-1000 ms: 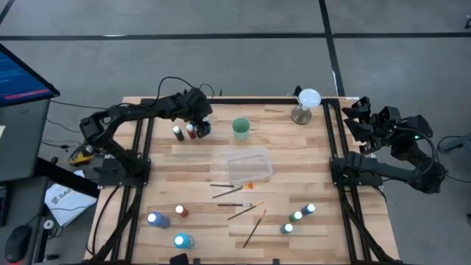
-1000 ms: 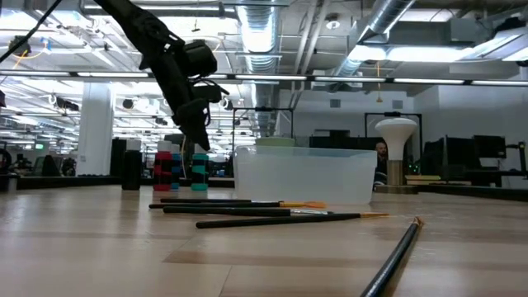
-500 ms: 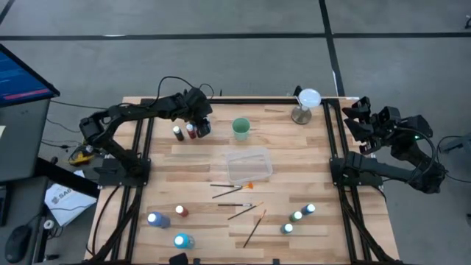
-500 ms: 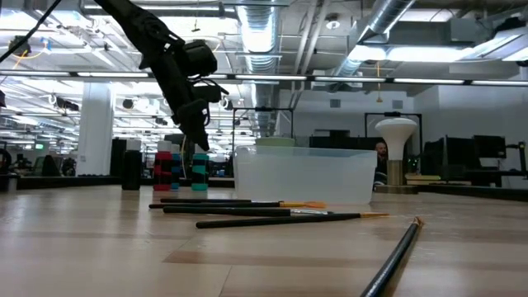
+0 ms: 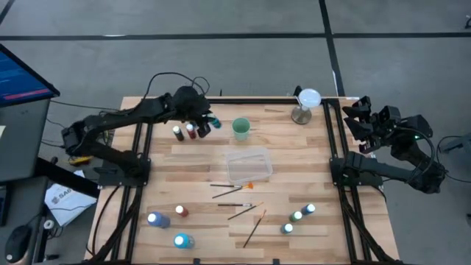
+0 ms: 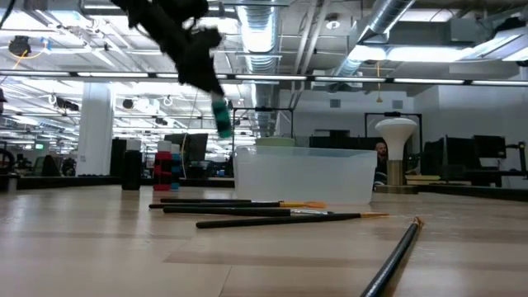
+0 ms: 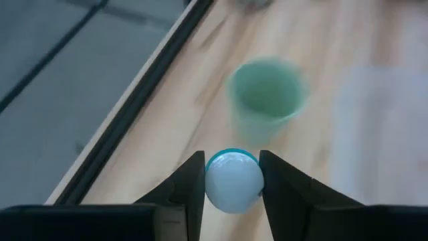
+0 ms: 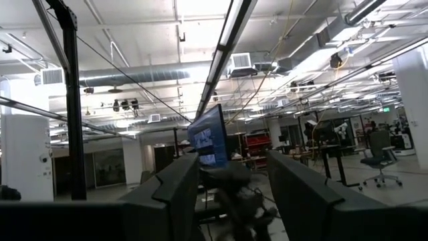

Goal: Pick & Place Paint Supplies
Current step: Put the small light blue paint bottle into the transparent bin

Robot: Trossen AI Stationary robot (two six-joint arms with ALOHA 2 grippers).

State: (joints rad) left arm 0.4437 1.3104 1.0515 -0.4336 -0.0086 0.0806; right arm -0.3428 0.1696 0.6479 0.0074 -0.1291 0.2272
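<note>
Above desk's (image 5: 294,158) far side, left hand (image 7: 231,184) pinches teal white-capped paint bottle (image 7: 232,179), lifted, near green cup (image 7: 267,97). Right hand (image 8: 231,184) spread, parked off right edge.

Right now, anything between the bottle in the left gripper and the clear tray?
High view: the green cup stands beside the straight line from the teal bottle in the left gripper to the clear tray; bare wood otherwise.
</note>
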